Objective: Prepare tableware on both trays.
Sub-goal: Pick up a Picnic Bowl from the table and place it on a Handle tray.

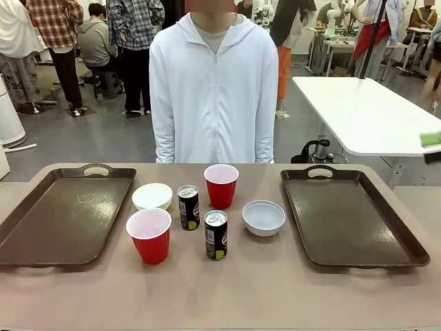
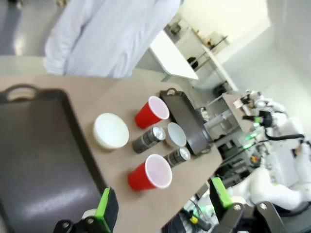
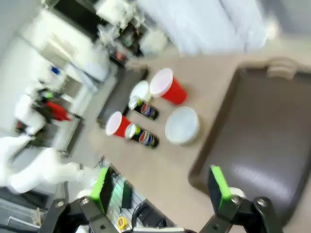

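Tan table (image 1: 275,296) — trays (image 1: 65,214) at both ends

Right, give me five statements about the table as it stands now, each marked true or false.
1. Nothing lies on the left tray or the right tray. True.
2. The near can lies on its side. False: it and the far can stand upright.
3. The right bowl sits in a tray. False: it and the left bowl sit on the table between the trays.
4. The left gripper and the right gripper are open, holding nothing. True.
5. The near cup is stacked in the far cup. False: they stand apart.
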### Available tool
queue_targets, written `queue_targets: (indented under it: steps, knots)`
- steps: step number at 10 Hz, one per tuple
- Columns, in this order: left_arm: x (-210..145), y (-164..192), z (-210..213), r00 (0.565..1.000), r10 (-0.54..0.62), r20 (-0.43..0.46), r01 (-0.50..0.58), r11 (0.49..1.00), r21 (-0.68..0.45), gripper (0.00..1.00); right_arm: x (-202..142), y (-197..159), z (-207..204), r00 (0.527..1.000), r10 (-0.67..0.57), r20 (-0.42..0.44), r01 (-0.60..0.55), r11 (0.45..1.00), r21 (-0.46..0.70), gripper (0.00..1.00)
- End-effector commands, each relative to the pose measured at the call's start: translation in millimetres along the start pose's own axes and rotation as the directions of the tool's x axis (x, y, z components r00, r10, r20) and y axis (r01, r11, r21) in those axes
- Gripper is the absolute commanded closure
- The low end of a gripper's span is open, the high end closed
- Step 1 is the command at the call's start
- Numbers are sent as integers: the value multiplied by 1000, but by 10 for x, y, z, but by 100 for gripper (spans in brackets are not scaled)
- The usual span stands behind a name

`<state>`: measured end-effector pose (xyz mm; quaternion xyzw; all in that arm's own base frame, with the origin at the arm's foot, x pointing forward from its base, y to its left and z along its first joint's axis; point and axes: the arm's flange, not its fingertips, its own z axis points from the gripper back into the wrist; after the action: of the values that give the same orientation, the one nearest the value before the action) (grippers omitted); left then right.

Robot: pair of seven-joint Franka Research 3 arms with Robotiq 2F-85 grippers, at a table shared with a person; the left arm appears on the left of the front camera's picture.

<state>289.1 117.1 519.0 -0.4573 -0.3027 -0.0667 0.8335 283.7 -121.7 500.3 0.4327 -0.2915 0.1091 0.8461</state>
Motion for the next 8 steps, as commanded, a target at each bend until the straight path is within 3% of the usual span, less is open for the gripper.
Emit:
queue_targets:
  steps: [1,4,8]
  knots:
    - [-203,241,99,995,95,-33,-94,995,28,0,-1170,-264,-438,996,-54,-77,56,998,21,0]
    - [-371,555,112,972,229,-42,-228,973,38,0,-1411,-573,-488,987,-140,-79,146,985,88,0]
    - [-509,708,294,951,297,-87,-282,948,148,0,-1485,-689,-422,980,-196,-15,197,977,77,0]
